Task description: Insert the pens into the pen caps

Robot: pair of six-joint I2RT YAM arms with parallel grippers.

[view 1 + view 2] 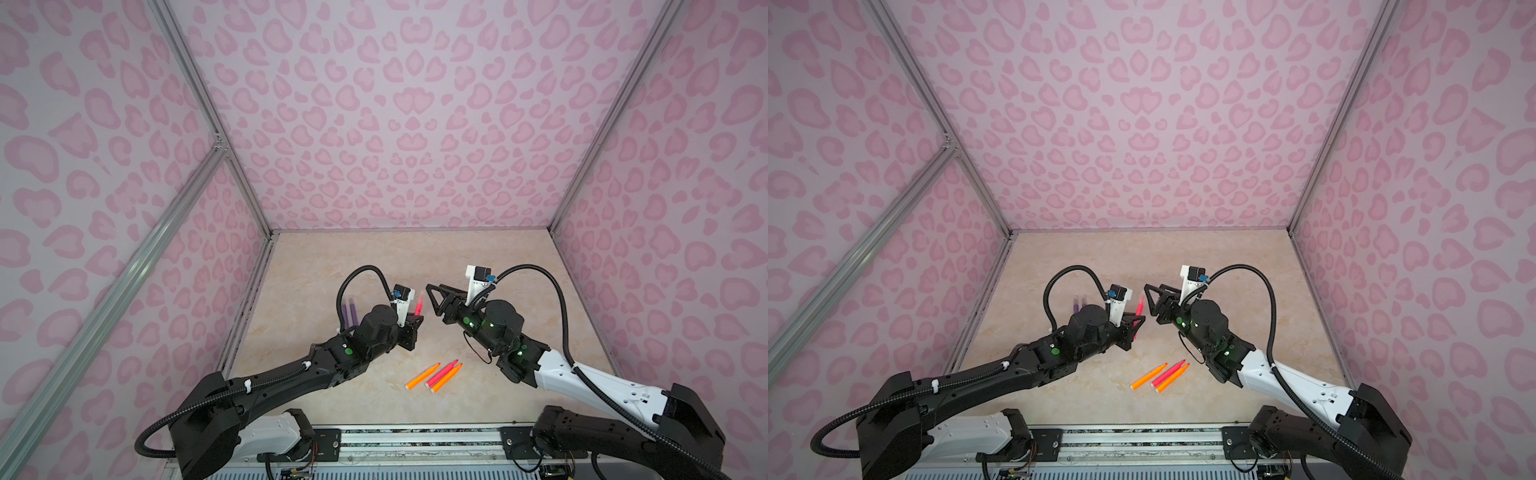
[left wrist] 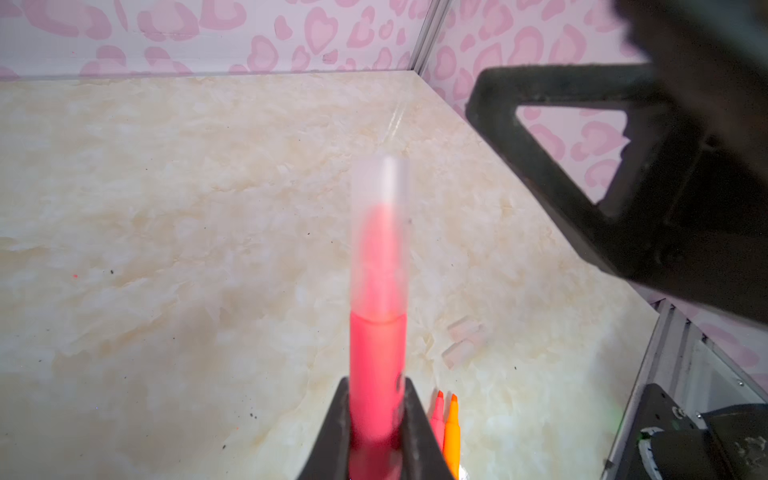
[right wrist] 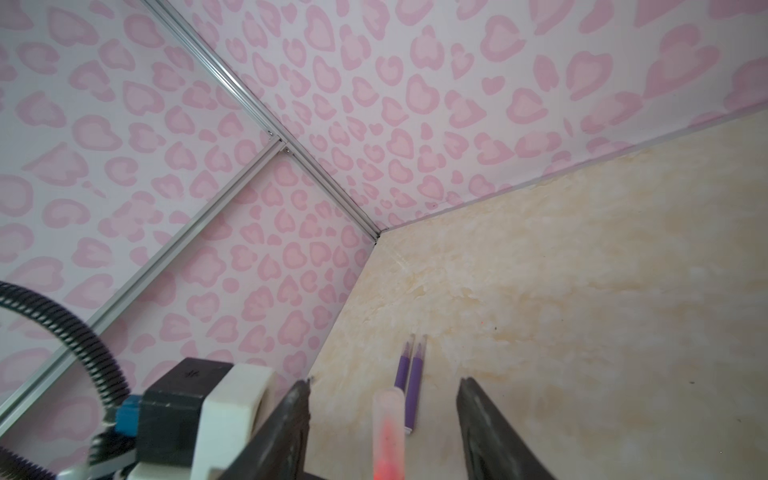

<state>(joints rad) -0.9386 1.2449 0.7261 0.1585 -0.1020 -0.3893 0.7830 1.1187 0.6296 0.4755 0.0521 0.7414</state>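
The left gripper (image 2: 377,384) is closed tight on the lower body of a pink-red pen (image 2: 378,357) and holds it above the beige table (image 1: 316,266), a little tilted. A clear cap (image 2: 380,187) sits over the tip of this pen, and the pink tip shows through it. The right gripper (image 3: 385,381) faces it from the other side with its jaws apart. In the right wrist view the capped end stands between the 2 jaws with a gap on each side, so this gripper has hold of nothing.

On the table, at the far left, 2 purple pens (image 3: 417,374) lie side by side, and each seems to have a cap on. Nearer the front, between the arms, 3 bare pens lie almost parallel: an orange pen (image 1: 423,375), then a second pink-red pen (image 1: 442,373) and another orange pen (image 1: 447,377) close together. In the left wrist view 2 loose caps (image 2: 459,353) lie faint on the table, just beside each other.
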